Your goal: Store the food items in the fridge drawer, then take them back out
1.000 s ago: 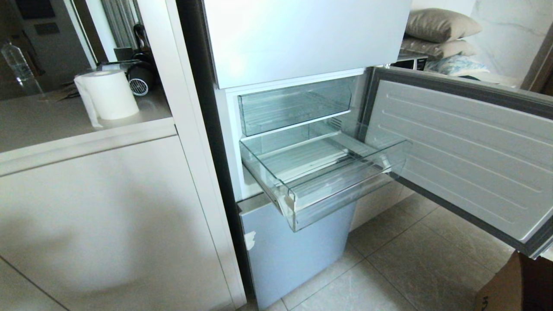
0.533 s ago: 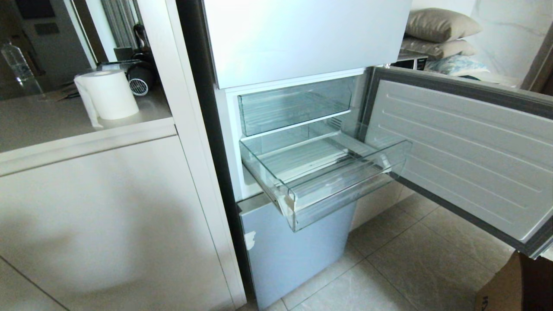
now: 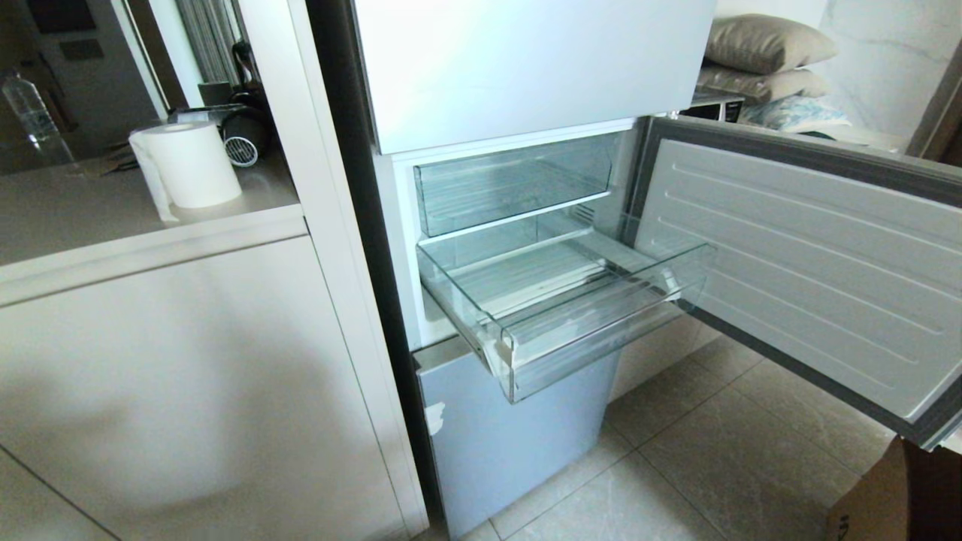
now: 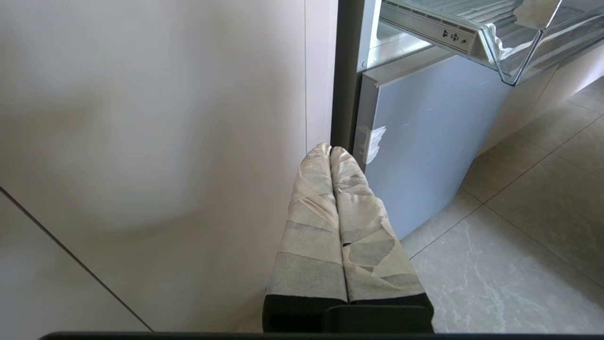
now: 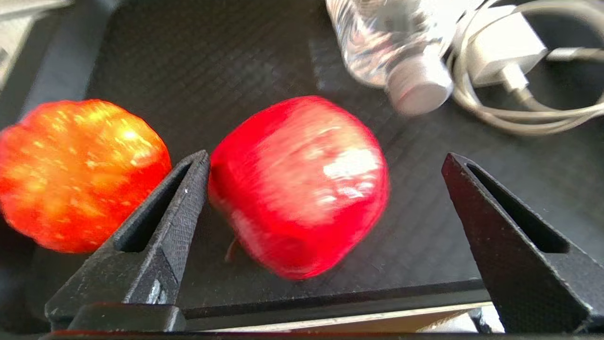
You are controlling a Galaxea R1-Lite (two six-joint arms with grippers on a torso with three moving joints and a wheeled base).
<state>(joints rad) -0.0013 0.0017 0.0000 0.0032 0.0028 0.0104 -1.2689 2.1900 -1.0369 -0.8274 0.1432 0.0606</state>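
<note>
While the head view shows nothing changed over the last second, the fridge drawer (image 3: 571,300) stands pulled out and empty. My right gripper (image 5: 325,163), jaws spread wide, straddles the red apple (image 5: 299,184) on the black tray (image 5: 226,61); pickup looks imminent. Left gripper (image 4: 330,151) parked, pressed together.

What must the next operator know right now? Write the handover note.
Right end effector: open, straddling the red apple on a black mat, not yet gripping. An orange-red fruit lies beside it.
Left end effector: shut, parked low by the cabinet.
Fridge drawer: pulled out, nothing inside; fridge door open.
Done: drawer opened.
Left: store both fruits, then take them out.
</note>
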